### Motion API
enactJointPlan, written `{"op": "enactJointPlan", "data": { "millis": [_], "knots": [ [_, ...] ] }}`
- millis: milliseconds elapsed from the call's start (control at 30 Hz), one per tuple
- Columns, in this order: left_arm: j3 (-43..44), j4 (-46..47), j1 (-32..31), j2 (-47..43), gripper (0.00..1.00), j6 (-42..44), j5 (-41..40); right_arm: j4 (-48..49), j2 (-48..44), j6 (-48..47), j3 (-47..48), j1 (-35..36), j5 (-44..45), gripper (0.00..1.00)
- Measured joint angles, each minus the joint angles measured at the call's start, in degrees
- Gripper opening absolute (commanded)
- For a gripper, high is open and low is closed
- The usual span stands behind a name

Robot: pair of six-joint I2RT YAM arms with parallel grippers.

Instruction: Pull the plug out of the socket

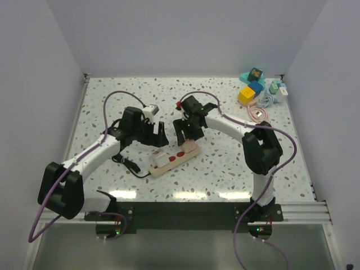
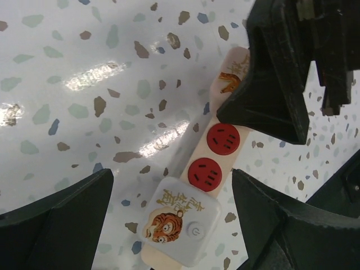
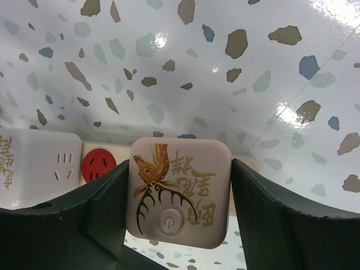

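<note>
From the top camera I see a white bench point(image 1: 225, 169) with little colored specks. Pale, plain walls point(image 1: 185, 34) stand on three sides of it. The socket point(image 1: 175, 154) is a long cream strip with round red holes, and it lies slanted near the middle of the bench. A thin black cord point(image 1: 135, 167) runs out from its 8 o'clock end. The small black lump at the far end of that cord looks like the rest of the cord, tied in a bundle, lying on the bench. It is too small for me to be sure. My left gripper point(image 1: 154, 135) hangs at 11 o'clock of the strip, and my right gripper point(image 1: 188, 135) hangs at 1 o'clock. Some toy blocks point(image 1: 252, 84) and a pink cable point(image 1: 260, 112) sit well apart from them, in the 1 o'clock corner.

From the left wrist, my left gripper's fingers point(image 2: 56, 225) stand wide apart and hold nothing. Between them, lower down, a white square tiger block point(image 2: 180, 225) sits on the strip. Two red holes point(image 2: 223, 139) lie at 1 o'clock of it, both bare.

From the right wrist, my right gripper's fingers point(image 3: 281, 219) sit close on both sides of a pink square deer block point(image 3: 180, 191). I cannot tell if they are squeezing it. One red hole shows at 9 o'clock of that block.
</note>
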Motion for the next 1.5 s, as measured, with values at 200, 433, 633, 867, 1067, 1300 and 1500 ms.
{"op": "enactJointPlan", "data": {
  "millis": [200,433,633,867,1067,1300,1500],
  "knots": [
    [0.0,0.5,-4.7,0.5,0.88,0.7,0.5,3.2,-1.5,2.6,-2.4,0.0,2.3,0.0],
    [0.0,0.1,-9.2,1.7,0.8,0.9,-4.0,12.7,-12.2,5.5,-16.9,0.0,4.9,0.0],
    [1.5,0.0,-11.3,2.5,0.8,3.0,-6.6,21.3,-18.9,5.3,-26.5,0.4,5.9,0.0],
    [6.6,-0.2,-13.0,8.8,0.65,7.9,-5.1,27.8,-23.4,4.3,-33.1,1.0,7.5,0.0],
    [7.0,-0.7,-13.0,14.2,0.71,10.5,-1.7,33.3,-27.5,3.5,-39.0,1.0,8.6,0.0],
    [7.3,-0.5,-12.5,15.3,0.83,12.5,6.9,42.0,-33.4,0.2,-47.5,1.2,8.3,0.0],
    [10.3,-0.4,-7.9,19.8,0.84,13.9,17.4,44.0,-36.9,-5.7,-50.8,1.1,8.5,0.0]
  ]
}}
